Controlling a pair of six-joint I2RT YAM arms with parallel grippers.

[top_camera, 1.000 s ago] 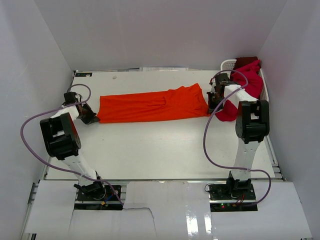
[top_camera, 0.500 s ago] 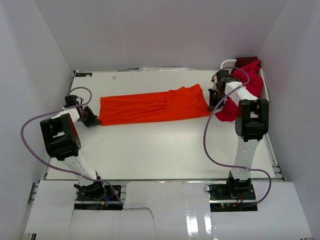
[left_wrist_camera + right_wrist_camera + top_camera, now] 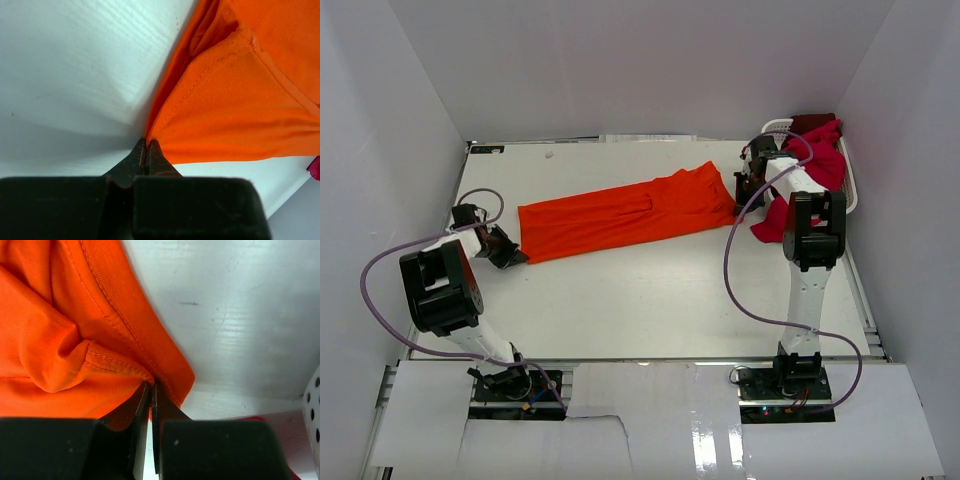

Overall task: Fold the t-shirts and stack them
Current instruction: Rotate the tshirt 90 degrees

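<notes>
Left claw (image 3: 508, 254) (image 3: 146, 145): jaws together, clamped on the very corner of the large bright orange cloth t-shirt (image 3: 620, 212) (image 3: 235, 95), near the left edge of the white desk (image 3: 620, 310). The cloth comes to a taut point at the tips in the left wrist view.

Right claw (image 3: 742, 194) (image 3: 151, 388): jaws together, pinched on the stitched hem at the shirt's other end, by its near right corner.

The orange shirt lies as a long folded strip across the far half of the desk. It is slanted, with its right end closer to the far edge.

White plastic lattice basket (image 3: 776, 127) (image 3: 312, 410) sits in the far right corner. A crimson-magenta cloth t-shirt (image 3: 823, 165) spills over its near rim onto the desk, beside the right arm. A dark red cloth t-shirt (image 3: 812, 122) lies at the basket's far end.
</notes>
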